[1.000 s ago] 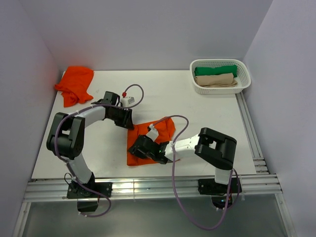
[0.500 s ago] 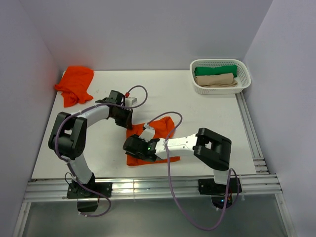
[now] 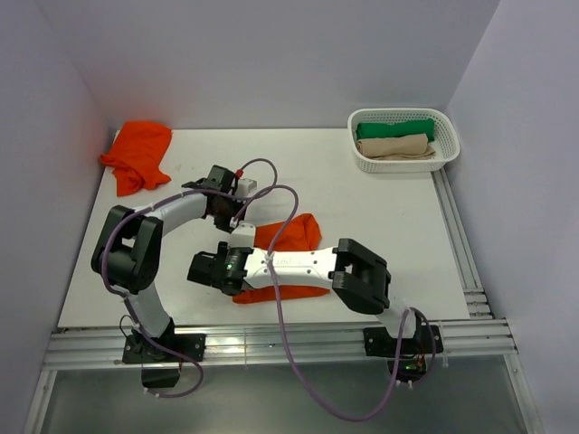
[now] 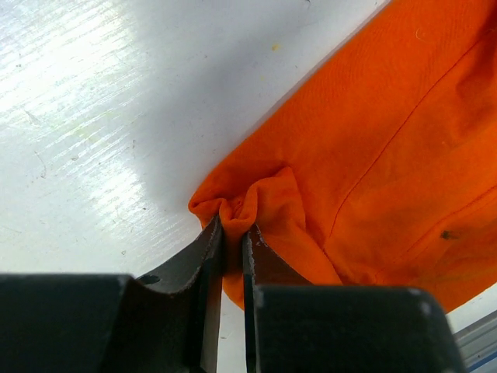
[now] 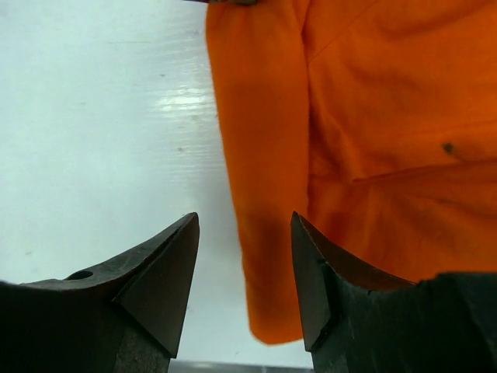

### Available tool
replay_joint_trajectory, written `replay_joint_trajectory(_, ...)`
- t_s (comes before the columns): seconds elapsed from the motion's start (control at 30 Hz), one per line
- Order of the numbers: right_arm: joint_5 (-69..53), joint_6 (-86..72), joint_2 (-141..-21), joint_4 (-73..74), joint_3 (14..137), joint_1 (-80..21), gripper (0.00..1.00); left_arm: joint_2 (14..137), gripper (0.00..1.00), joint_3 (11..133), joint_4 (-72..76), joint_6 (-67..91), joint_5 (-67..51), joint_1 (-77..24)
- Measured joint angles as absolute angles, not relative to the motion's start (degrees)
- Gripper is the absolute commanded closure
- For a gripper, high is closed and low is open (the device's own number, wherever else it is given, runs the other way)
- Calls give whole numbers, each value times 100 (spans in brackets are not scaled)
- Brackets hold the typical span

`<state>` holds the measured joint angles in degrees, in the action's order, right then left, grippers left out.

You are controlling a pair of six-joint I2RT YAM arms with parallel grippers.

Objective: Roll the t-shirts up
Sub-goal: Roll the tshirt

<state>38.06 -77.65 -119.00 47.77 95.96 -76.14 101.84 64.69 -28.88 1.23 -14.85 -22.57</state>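
One orange t-shirt (image 3: 297,233) lies folded near the table's middle, partly under my right arm. A second orange t-shirt (image 3: 136,154) lies crumpled at the back left corner. My left gripper (image 3: 237,222) is at the folded shirt's back left corner. In the left wrist view it (image 4: 233,227) is shut on a pinched fold of that shirt (image 4: 373,155). My right gripper (image 3: 204,270) reaches across to the shirt's left side. In the right wrist view it (image 5: 245,227) is open and holds nothing, low over the shirt's (image 5: 349,116) left edge.
A white mesh basket (image 3: 443,136) at the back right holds a green cloth (image 3: 394,129) and a tan cloth (image 3: 394,147). Metal rails (image 3: 271,342) run along the table's near edge and its right side. Walls close off the back and both sides.
My right arm has swung left across the folded shirt, so its gripper now sits past the shirt's left edge. My left gripper shifted slightly right, still on the corner.
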Motion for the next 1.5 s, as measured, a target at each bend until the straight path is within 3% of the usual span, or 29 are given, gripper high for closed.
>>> replay_joint_trajectory(0.7, 4121, -7120, -12287, 4967, 10296, -7682, 47, 10204, 100, 6541, -2980, 132, -1352, -2333)
replay_joint_trajectory(1.2, 4029, -7164, -12512, 4908, 9924, -7634, 46, 10206, 97, 6541, -2980, 130, -1347, -2344)
replay_joint_trajectory(1.3, 3986, -7238, -12512, 4890, 9835, -7634, 46, 10206, 92, 6547, -2987, 130, -1347, -2344)
replay_joint_trajectory(1.4, 3948, -7275, -12514, 4888, 9751, -7634, 45, 10208, 79, 6558, -3000, 126, -1347, -2346)
replay_joint_trajectory(1.5, 3933, -7317, -12525, 4919, 9727, -7634, 44, 10208, 60, 6582, -3026, 113, -1343, -2346)
